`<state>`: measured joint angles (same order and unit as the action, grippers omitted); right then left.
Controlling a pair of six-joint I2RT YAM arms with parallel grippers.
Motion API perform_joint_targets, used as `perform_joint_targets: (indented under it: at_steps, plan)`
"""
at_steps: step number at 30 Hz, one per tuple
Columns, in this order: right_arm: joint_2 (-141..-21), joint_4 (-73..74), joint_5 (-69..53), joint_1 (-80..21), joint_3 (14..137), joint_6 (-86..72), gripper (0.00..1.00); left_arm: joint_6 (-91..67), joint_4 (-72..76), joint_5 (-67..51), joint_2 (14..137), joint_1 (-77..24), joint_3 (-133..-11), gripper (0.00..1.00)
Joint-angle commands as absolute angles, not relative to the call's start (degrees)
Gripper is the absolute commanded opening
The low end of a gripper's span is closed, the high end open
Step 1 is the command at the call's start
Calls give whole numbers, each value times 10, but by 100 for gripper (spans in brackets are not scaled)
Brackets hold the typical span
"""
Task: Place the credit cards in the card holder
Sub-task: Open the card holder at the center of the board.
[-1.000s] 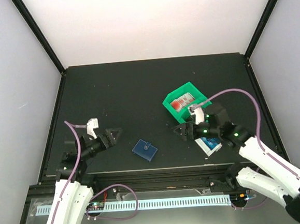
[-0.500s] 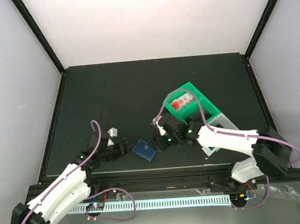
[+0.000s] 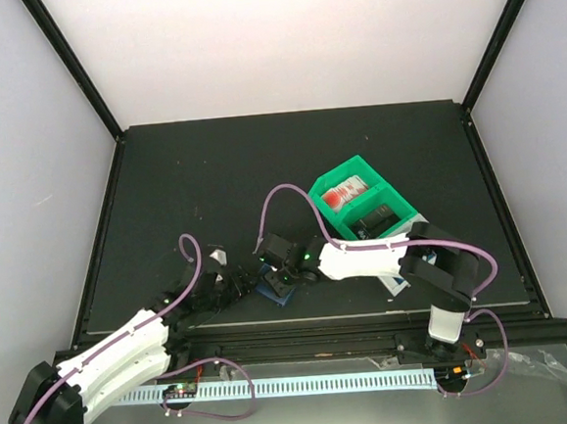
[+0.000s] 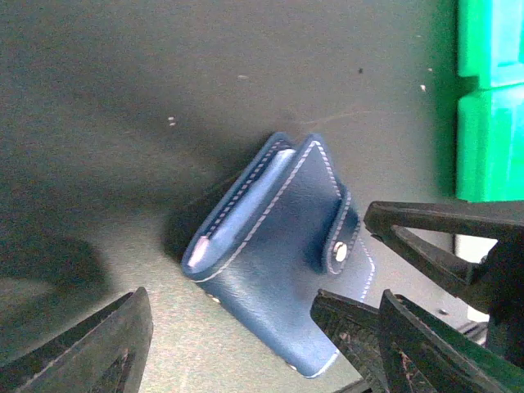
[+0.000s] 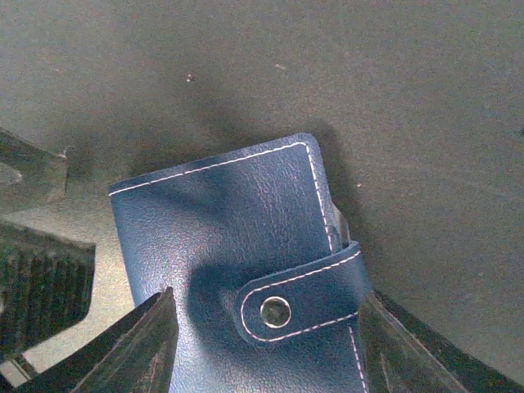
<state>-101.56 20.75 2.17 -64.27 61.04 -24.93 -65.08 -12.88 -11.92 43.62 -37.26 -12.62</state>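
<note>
The card holder point(image 3: 274, 292) is a navy pouch with white stitching and a snap strap, lying near the table's front edge. It shows large in the left wrist view point(image 4: 274, 246) and in the right wrist view point(image 5: 229, 237). My right gripper point(image 3: 275, 275) point(image 5: 270, 352) is open and straddles its strap end, one finger point(image 5: 151, 340) over the left edge and the other against the strap's fold. My left gripper point(image 3: 244, 286) point(image 4: 262, 352) is open at the opposite end, its left finger point(image 4: 90, 348) well apart. The credit cards are partly hidden under my right forearm.
A green bin point(image 3: 346, 177) point(image 4: 491, 98) stands behind and right of the holder, with red-and-white items point(image 3: 341, 196) in one compartment and a black item point(image 3: 373, 223) in the other. The right arm's purple cable loops above the holder.
Both arms have swung inward from the sides and met at the card holder. Both sets of jaws have narrowed while still open; the holder has barely shifted.
</note>
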Motion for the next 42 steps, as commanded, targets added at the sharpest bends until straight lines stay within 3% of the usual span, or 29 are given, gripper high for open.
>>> perform_joint_targets:
  at_steps: [1, 10, 19, 24, 28, 39, 42]
  plan:
    - [-1035, 233, 79, -653, 638, -267, 62, -671, -103, -86, 440, -379, -113, 75]
    - [-1065, 247, 102, -656, 633, -299, 55, -675, -79, -90, 429, -383, -89, 70]
    - [-1056, 198, 3, -635, 598, -396, 43, -678, -28, -109, 452, -385, -77, 67]
    - [-1038, 163, -28, -614, 571, -428, 41, -687, 5, -115, 477, -389, -75, 65]
    - [-1022, 130, -50, -602, 549, -454, 40, -691, 19, -112, 502, -394, -80, 55]
    - [-1001, 60, -106, -580, 509, -498, 37, -695, 86, -109, 554, -413, -84, 44]
    - [-1001, 61, -100, -579, 510, -496, 36, -689, 85, -103, 563, -414, -90, 33]
